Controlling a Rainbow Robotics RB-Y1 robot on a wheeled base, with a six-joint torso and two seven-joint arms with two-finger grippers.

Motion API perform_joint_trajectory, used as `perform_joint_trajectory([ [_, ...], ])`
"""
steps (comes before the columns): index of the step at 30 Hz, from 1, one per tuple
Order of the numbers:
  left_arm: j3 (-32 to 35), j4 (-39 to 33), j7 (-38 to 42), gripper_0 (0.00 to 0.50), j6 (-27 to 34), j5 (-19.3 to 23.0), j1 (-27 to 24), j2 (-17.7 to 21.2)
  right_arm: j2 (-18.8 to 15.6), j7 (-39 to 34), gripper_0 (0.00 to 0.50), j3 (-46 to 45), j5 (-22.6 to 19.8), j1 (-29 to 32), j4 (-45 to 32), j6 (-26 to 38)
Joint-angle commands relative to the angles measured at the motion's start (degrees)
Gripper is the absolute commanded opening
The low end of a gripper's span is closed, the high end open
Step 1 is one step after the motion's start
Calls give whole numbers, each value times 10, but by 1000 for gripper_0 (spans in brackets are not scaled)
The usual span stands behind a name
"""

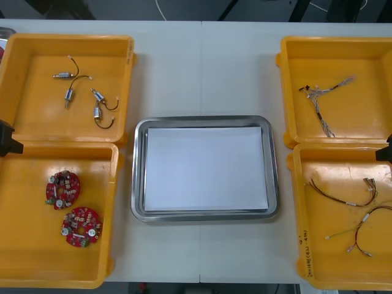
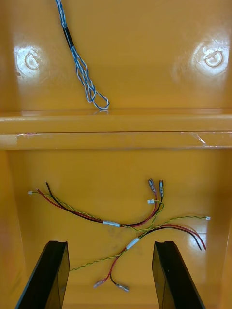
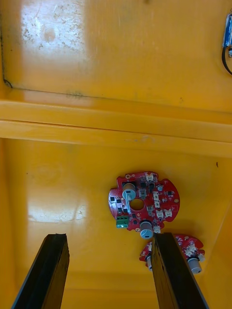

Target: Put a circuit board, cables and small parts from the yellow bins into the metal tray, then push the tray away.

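Left gripper: fingers spread, above the yellow bin holding a circuit board and a second board just beside it.
Right gripper: spread likewise, over red and yellow cables.
Metal tray: white inside (nothing loaded).
Your step: straddle the circuit board's rim squarely, clear of the second board.
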Motion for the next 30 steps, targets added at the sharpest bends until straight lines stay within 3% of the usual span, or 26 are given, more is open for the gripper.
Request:
perform_joint_trajectory([
  [1, 14, -3, -50, 500, 4, 1, 9, -4, -22, -9, 500, -13, -4, 6, -5, 1],
  [30, 14, -3, -50, 500, 4, 1, 9, -4, -22, -9, 500, -13, -4, 6, -5, 1],
])
